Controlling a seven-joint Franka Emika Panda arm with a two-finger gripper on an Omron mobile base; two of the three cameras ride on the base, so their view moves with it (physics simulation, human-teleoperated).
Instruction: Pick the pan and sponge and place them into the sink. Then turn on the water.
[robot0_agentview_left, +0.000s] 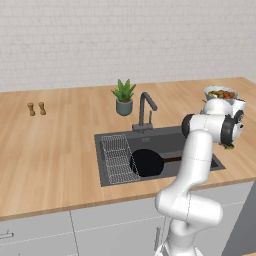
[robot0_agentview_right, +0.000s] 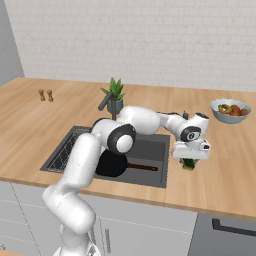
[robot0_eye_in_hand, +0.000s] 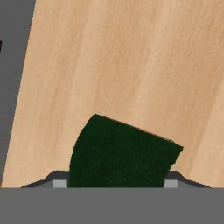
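In the left base view, the pan (robot0_agentview_left: 146, 162) is seen lying in the sink (robot0_agentview_left: 165, 136), beside the wire rack (robot0_agentview_left: 119, 159), with the faucet (robot0_agentview_left: 145, 111) behind it. In the right base view, the gripper (robot0_agentview_right: 189, 161) is lowered over the counter (robot0_agentview_right: 225, 165) just right of the sink, and the sponge (robot0_agentview_right: 189, 163) is seen between its fingers. In the hand view, the sponge (robot0_eye_in_hand: 120, 153) is clamped between the two fingertips (robot0_eye_in_hand: 59, 181) above the wooden counter.
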